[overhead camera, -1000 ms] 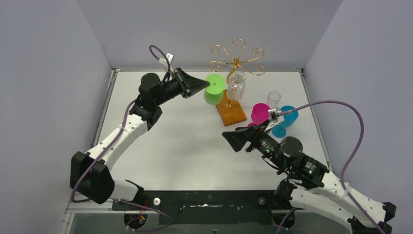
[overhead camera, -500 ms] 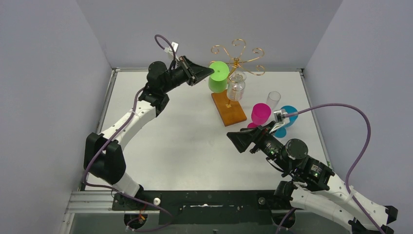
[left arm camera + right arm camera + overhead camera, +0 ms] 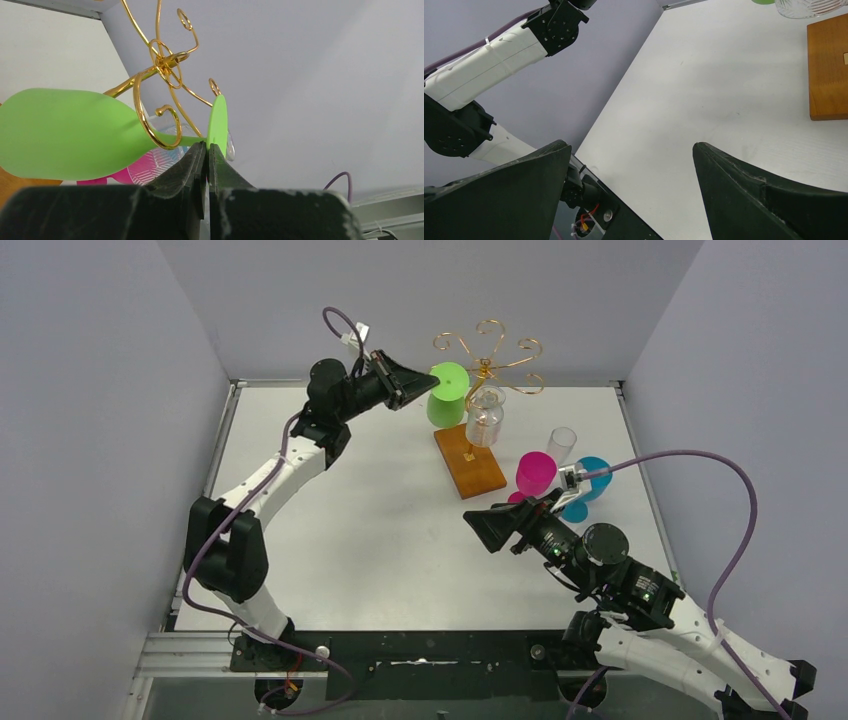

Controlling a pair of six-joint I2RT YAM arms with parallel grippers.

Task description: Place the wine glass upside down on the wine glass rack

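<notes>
My left gripper (image 3: 428,387) is shut on the foot of a green wine glass (image 3: 446,395) and holds it raised beside the gold wire rack (image 3: 487,358). In the left wrist view the glass (image 3: 70,132) lies sideways, its stem passing through a curled rack arm (image 3: 150,122), and the gripper (image 3: 206,146) pinches the flat green foot (image 3: 218,122). The rack rises from an orange-brown wooden base (image 3: 472,464). A clear glass (image 3: 484,417) hangs upside down on the rack. My right gripper (image 3: 472,521) is open and empty, high over the table, right of centre.
A pink glass (image 3: 534,474), a blue glass (image 3: 588,483) and a small clear cup (image 3: 561,444) stand right of the wooden base. Grey walls close in the table on three sides. The right wrist view shows the base corner (image 3: 828,70) and the left arm (image 3: 499,50).
My left gripper has carried the green glass level toward the back of the table, close by the rack's curled arms. The right arm shifted slightly.
</notes>
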